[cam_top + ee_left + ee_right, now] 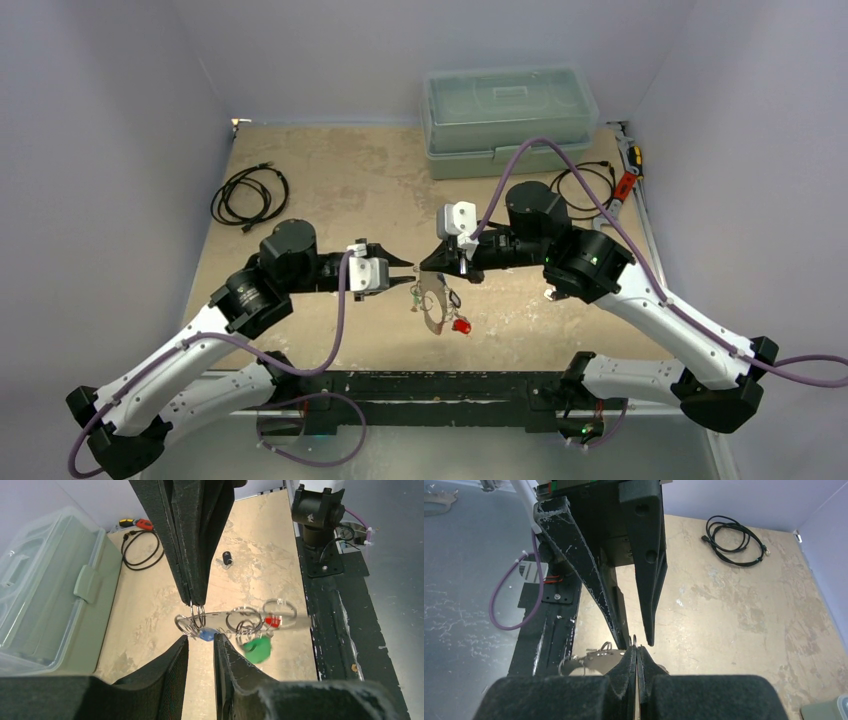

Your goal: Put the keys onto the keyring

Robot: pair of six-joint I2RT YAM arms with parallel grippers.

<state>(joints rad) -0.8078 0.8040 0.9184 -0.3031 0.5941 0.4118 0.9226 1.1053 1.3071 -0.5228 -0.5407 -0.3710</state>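
Right gripper (pixel 636 649) was clamped shut on keyring (pixel 217 614), held clear of table (pixel 300 170) above its middle, keys (pixel 257 649) dangling from it; left gripper (pixel 200 639) stood slightly parted just beneath, blue key head (pixel 206 634) at its tips.

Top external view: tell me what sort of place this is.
Probably a robot test cell: plain walls box in a worn tabletop holding a clear plastic toolbox and coiled black cables.
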